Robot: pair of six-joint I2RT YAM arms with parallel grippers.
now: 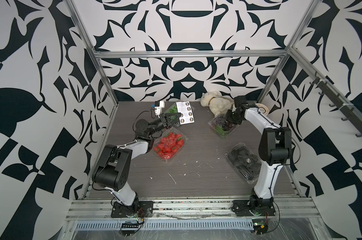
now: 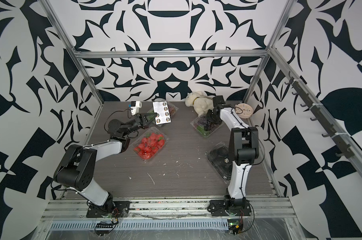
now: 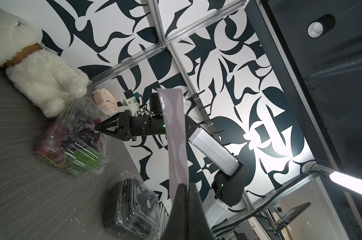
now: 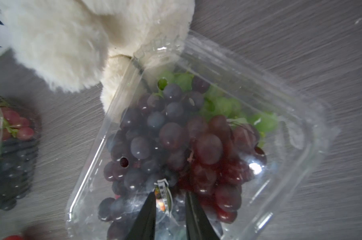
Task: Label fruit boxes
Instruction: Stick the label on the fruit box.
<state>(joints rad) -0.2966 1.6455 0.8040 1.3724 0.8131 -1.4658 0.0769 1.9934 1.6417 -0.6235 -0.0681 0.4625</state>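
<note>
only the right wrist view shows the right gripper (image 4: 169, 193) with fingers parted above the right grape box (image 4: 217, 124), a sticker (image 4: 163, 194) against one finger. in both top views the arm hides this. the left gripper (image 1: 178, 119) is clenched on a corner of the sheet (image 1: 185, 112), which is raised in front of the left grape box (image 1: 171, 109). the plush (image 1: 215, 101) touches the right grape box, and a clock (image 1: 262, 108) stands at the back wall. the strawberry box (image 1: 169, 145) lies beside the left arm. the avocado box (image 1: 243, 160), a round label on its lid, lies by the right arm.
</note>
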